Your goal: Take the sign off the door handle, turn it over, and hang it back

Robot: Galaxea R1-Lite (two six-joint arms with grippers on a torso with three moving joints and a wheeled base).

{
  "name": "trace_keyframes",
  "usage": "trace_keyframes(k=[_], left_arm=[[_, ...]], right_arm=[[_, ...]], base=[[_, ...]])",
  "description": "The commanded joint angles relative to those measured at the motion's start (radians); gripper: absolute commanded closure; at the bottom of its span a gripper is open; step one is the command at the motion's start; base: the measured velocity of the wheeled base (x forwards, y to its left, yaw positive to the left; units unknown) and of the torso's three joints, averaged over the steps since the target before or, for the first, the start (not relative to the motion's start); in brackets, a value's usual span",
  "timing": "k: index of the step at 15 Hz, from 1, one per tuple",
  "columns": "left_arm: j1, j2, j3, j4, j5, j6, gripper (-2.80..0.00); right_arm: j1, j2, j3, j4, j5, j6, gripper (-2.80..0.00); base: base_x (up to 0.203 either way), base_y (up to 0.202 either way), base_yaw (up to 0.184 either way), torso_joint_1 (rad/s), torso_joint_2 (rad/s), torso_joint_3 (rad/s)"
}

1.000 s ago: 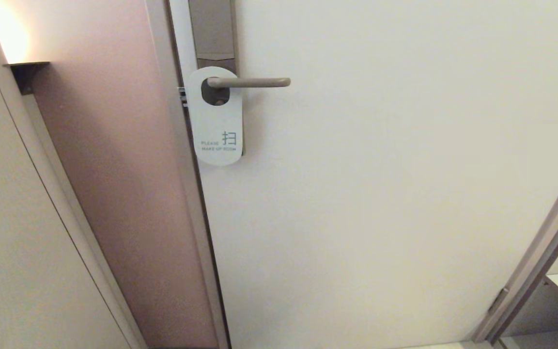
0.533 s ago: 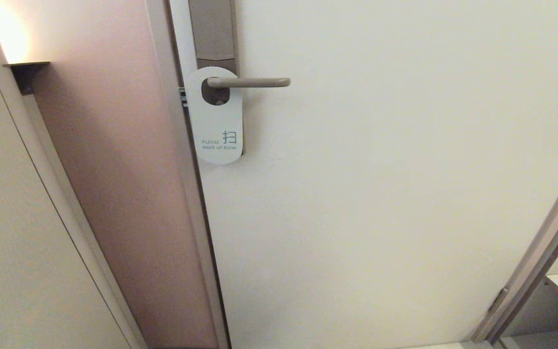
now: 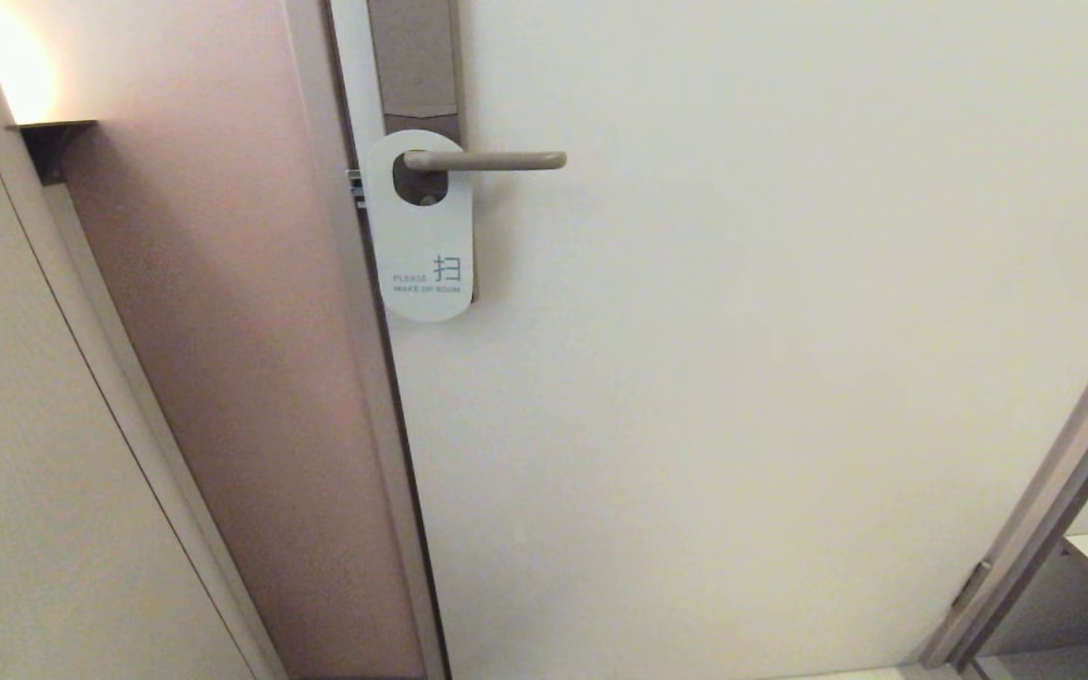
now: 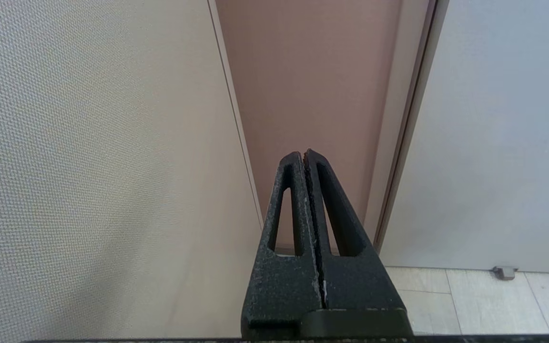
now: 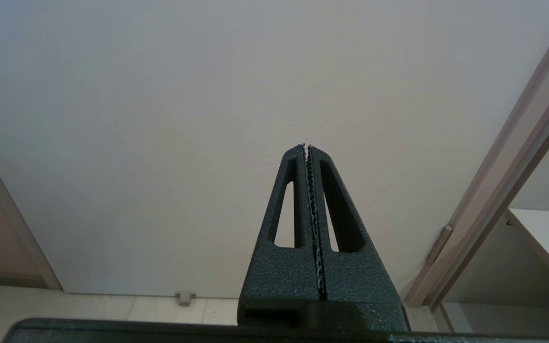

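Facing pale door (image 3: pixel 742 378), brown panel (image 3: pixel 251 331) beside frame, tiled floor (image 4: pixel 470 300) below. Sign (image 3: pixel 421 236) hangs on door handle (image 3: pixel 487 161), white side out. Left gripper (image 4: pixel 304 153), right gripper (image 5: pixel 307 146) both closed, empty, low, well apart from sign.

Left gripper (image 4: pixel 305 153): dark textured fingers (image 4: pixel 289 200) pressed together along full length, tips meeting, nothing between them. Seen only in left wrist view; arm outside head view. Right gripper (image 5: pixel 307 146): same pose, fingers (image 5: pixel 291 200) closed flat against each other, toothed inner faces meeting, empty. Seen only in right wrist view; arm outside head view.
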Motion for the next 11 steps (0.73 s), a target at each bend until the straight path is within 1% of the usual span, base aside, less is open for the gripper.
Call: trace_keyframes(k=[1, 11], left_arm=[[0.001, 0.000, 0.000, -0.001, 0.000, 0.001, 0.00], [0.001, 0.000, 0.000, -0.001, 0.000, 0.001, 0.00]], right_arm=[[0.000, 0.000, 0.000, 0.000, 0.000, 0.000, 0.00], [0.000, 0.000, 0.000, -0.001, -0.007, 0.023, 0.00]], base=[[0.000, 0.000, 0.000, 0.000, 0.00, 0.000], [0.000, 0.000, 0.000, 0.000, 0.00, 0.000]])
